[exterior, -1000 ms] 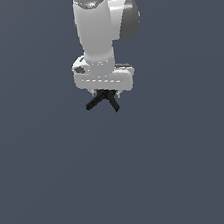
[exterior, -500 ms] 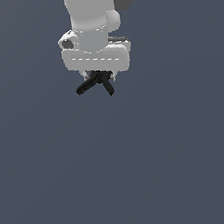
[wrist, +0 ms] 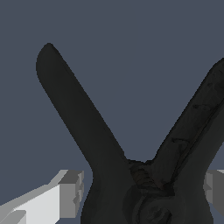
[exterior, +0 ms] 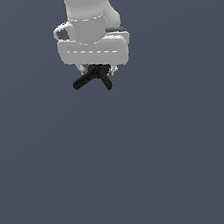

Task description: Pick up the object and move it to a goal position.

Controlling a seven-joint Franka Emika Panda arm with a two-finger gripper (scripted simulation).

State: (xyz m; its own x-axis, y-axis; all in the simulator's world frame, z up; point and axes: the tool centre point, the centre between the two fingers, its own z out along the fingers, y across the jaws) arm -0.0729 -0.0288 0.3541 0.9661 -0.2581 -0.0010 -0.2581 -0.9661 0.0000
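Hanging from the white gripper (exterior: 97,71) near the top of the exterior view, the small black clamp (exterior: 95,78) is lifted in front of a plain dark blue-grey background (exterior: 120,173). Its two legs spread out below the gripper body, one pointing toward the exterior view's left and a shorter-looking one pointing down and toward the exterior view's right. The head of the clamp is hidden under the wide white body of the gripper, so I cannot see the loop or any red tip there. In the wrist view the two black legs (wrist: 78,118) open like a letter V and fill most of the picture, and a pale finger (wrist: 61,194) stands close on each side of the place where the legs meet. The fingers are pressed in on the clamp and pinch it between them. Compared with one second ago, the arm (exterior: 91,6) and the clamp have moved higher in the exterior view and a little toward its left, and the arm looks larger. The grip on the clamp looks the same as before, with the legs splayed in the same way.
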